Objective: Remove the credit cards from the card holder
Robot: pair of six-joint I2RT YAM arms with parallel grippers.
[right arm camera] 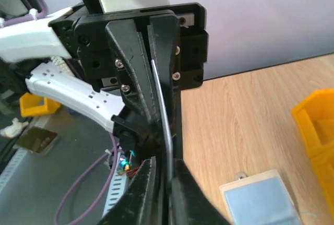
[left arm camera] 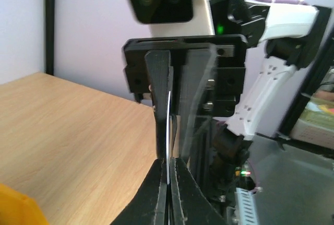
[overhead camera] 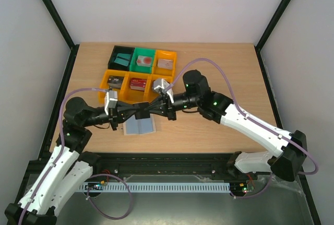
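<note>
The card holder (overhead camera: 140, 126) lies open on the table with its grey-blue inside up, just below the two grippers; the right wrist view shows it at the lower right (right arm camera: 261, 199). Above it, one thin credit card (left arm camera: 169, 126) is seen flat from above, and it is black. My left gripper (left arm camera: 168, 170) is shut on one end of the card. My right gripper (right arm camera: 166, 170) faces it and is opening at the other end (right arm camera: 163, 105). The two grippers meet tip to tip over the table's middle (overhead camera: 142, 108).
Behind the grippers stands a block of small bins: black (overhead camera: 114, 52), green (overhead camera: 136, 52), and several orange ones (overhead camera: 172, 55). A teal card (overhead camera: 122, 59), a red-marked card (overhead camera: 143, 60) and other cards lie in them. An orange bin corner (left arm camera: 15, 206) shows in the left wrist view.
</note>
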